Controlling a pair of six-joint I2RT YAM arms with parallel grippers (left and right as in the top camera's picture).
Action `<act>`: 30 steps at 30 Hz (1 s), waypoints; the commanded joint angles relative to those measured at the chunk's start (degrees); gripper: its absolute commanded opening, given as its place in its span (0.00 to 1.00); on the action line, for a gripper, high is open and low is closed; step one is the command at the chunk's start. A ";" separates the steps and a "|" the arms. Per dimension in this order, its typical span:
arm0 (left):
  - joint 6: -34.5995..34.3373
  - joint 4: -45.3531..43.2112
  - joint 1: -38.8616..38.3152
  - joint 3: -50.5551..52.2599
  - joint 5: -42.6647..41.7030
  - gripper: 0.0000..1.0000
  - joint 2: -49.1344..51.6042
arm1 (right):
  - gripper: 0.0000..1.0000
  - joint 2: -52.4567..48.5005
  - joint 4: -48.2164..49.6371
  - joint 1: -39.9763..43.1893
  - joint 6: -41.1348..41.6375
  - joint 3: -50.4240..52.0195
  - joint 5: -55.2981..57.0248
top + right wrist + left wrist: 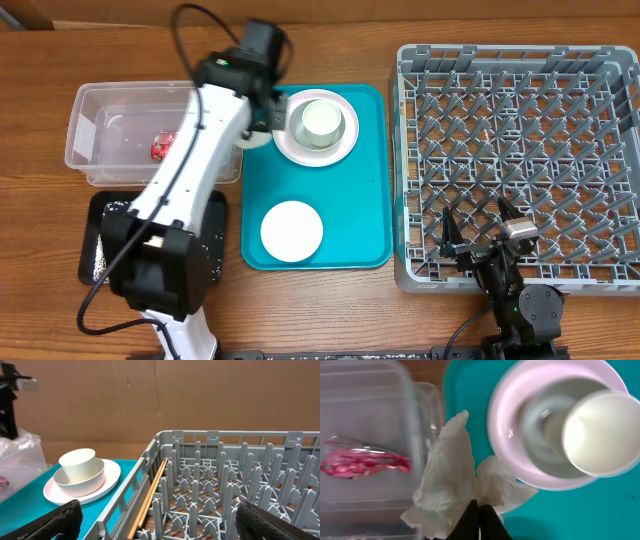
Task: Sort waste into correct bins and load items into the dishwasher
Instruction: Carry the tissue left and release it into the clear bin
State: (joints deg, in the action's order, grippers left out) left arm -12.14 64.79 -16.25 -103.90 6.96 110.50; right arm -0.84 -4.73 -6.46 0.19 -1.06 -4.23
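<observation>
White napkin (pixel 451 480) pinched in the left fingers (pixel 471 525), at the border of the clear tub (pixel 370 405).
The napkin hangs crumpled just ahead of the fingertips, which are fully closed on its lower fold. Part of it appears over the tub's rim and part over the teal tray (pixel 620 510). The tub, with the red wrapper (pixel 365 464) inside, is to the left of the fingers; the plate (pixel 502 430) carrying a bowl and the cup (pixel 600 435) is close on their right. I judge the step is to drop the napkin into the tub. It is better to move sideways until the whole paper is over the tub's inside and only then to open, because a loose corner may catch on the rim or brush the cup. The right fingers (pixel 55 520) stand wide open and hold nothing, with the dish rack (pixel 165 440) just ahead of them.
</observation>
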 commanded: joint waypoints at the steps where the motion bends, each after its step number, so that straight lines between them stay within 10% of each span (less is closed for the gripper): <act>1: -3.61 0.02 5.38 -2.64 1.33 0.04 -2.86 | 1.00 0.61 0.31 0.15 0.09 0.61 0.13; 30: -7.56 -6.93 28.02 7.89 4.46 0.06 -2.01 | 1.00 0.61 0.31 0.15 0.09 0.61 0.13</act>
State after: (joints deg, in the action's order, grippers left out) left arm -18.57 59.00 10.68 -98.35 9.76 109.51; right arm -0.84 -4.69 -6.46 0.21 -1.06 -4.23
